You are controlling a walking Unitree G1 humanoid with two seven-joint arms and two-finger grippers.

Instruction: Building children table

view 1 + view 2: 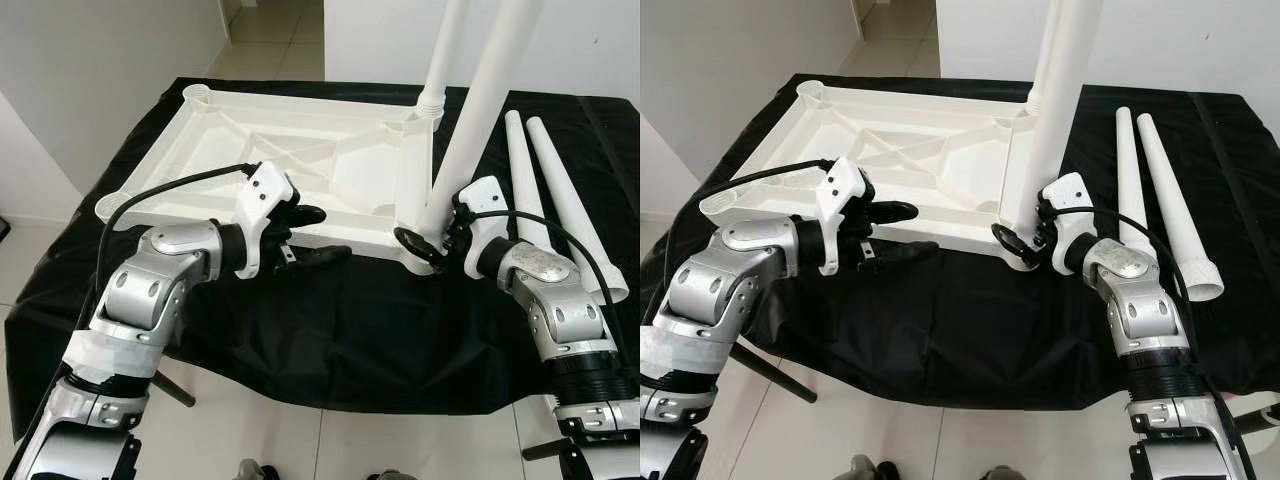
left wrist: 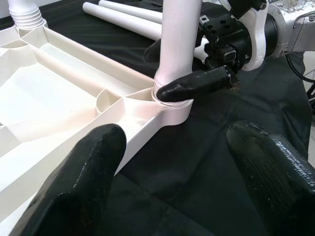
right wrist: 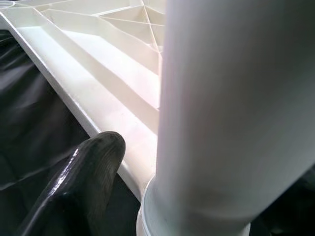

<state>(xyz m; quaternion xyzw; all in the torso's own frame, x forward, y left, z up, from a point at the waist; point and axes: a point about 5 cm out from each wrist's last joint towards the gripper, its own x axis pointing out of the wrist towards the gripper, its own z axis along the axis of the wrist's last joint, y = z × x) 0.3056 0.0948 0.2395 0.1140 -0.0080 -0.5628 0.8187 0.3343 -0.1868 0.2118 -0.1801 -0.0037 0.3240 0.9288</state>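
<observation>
Left gripper (image 1: 305, 235) open, empty, just off near edge of upturned tabletop (image 1: 300, 150). Right gripper (image 1: 432, 238) clamped round base of upright leg (image 1: 470, 130) at near-right corner socket; long axis vertical. Beyond, two spare legs (image 1: 560, 195) flat on black cloth (image 1: 350, 320).

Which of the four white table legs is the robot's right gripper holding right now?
The right gripper holds the near-right corner leg, standing in its socket. Another leg stands in the far corner, and two legs lie loose on the cloth.
</observation>
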